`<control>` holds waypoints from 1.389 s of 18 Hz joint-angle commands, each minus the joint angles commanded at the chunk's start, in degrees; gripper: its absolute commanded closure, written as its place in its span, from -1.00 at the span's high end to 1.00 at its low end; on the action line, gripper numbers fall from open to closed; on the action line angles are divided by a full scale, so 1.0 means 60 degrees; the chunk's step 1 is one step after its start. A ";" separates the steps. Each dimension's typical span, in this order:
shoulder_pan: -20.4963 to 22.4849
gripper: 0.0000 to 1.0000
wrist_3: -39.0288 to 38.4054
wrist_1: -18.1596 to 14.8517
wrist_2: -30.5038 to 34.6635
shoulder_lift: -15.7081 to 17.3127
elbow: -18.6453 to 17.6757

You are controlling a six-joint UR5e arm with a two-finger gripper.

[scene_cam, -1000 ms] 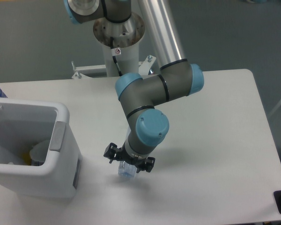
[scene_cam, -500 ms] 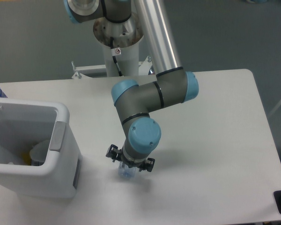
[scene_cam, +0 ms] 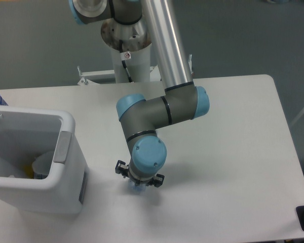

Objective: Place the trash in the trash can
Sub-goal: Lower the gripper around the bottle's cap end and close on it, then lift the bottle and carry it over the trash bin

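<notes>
From my station I find the arm folded low over the white bench (scene_cam: pixel 233 152), wrist pointing straight down, so that the pincer (scene_cam: pixel 139 186) sits directly over the crushed bottle (scene_cam: pixel 137 188). I judge that vertical posture is chosen for a top-down pick of a piece lying flat on the surface.

The bottle lies on the bench, to the right of the trash can (scene_cam: pixel 66 167) and apart from it. Only a sliver of clear and bluish plastic shows beneath the wrist; the rest is hidden. The can stands at the left end with its mouth up, some items already visible inside, a sensible place for a short carry and drop.

Pincer state: the wrist housing covers the fingers, leaving only the black side lugs in sight. It is down at the bottle, but I cannot tell whether it is released or clenched on it. The paper slip is not visible.
</notes>
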 joint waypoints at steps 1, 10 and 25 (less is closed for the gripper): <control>0.0000 -0.01 0.0000 -0.0015 0.0000 0.0029 0.0000; 0.0029 -0.73 0.0015 -0.0117 -0.0146 0.0102 0.0629; 0.1610 -0.73 -0.0950 0.0408 -0.4608 0.1669 0.2459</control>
